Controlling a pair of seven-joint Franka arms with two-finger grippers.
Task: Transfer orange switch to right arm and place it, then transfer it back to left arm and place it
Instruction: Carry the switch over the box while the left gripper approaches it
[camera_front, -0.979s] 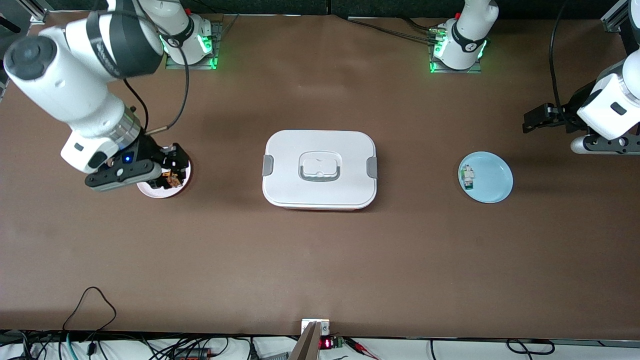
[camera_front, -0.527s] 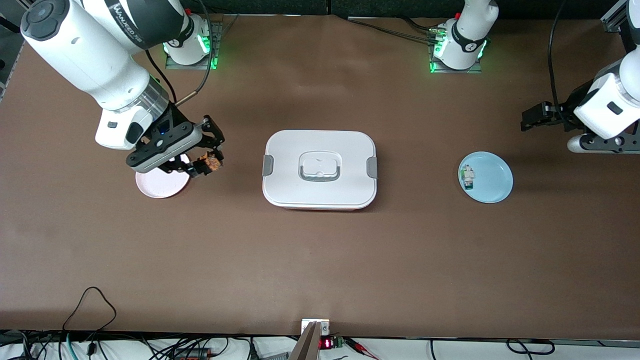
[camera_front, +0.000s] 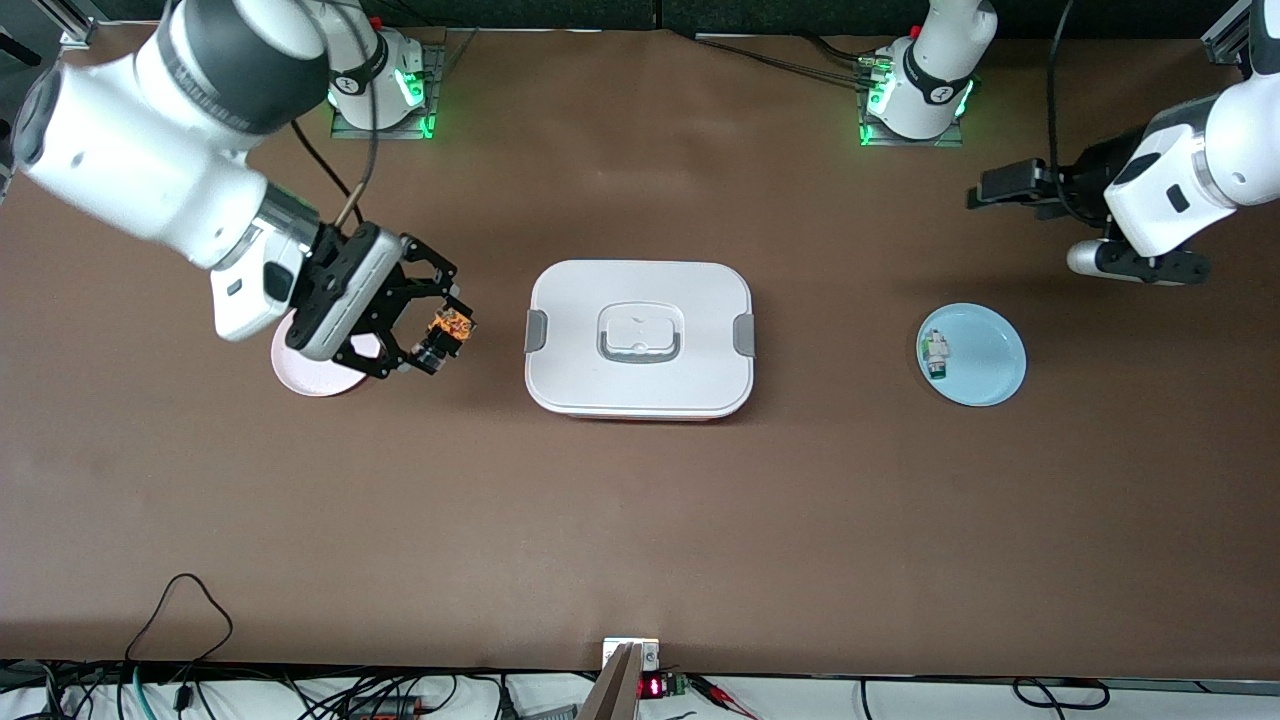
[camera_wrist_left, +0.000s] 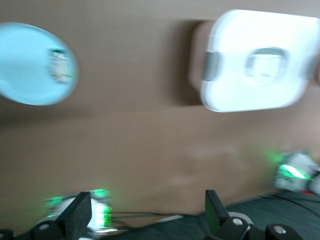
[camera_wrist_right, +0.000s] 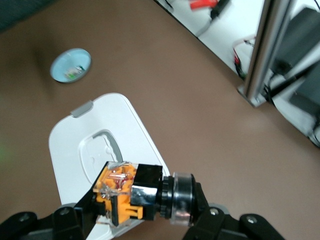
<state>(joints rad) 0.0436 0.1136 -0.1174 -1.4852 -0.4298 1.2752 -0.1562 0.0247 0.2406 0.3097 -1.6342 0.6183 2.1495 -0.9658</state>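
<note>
Up at the right arm's end of the brown worktop (camera_front: 640, 520), the big white right arm slants down from its base, and its black right gripper (camera_front: 440, 335) hangs in the air over the bare strip between the pink round plate (camera_front: 300, 375) and the large white lidded box (camera_front: 639, 338). Its fingers are clamped on the small black-and-orange switch (camera_front: 450, 324), which is clear of the surface and just short of the box's grey side clip. The box sits mid-worktop with wide open brown surface toward the front edge. Over the opposite end, the left gripper (camera_wrist_left: 145, 220) moves aloft toward the middle, fingers spread apart and empty, near the pale blue round plate (camera_front: 985, 360) carrying a small white-grey part (camera_front: 935, 352).
</note>
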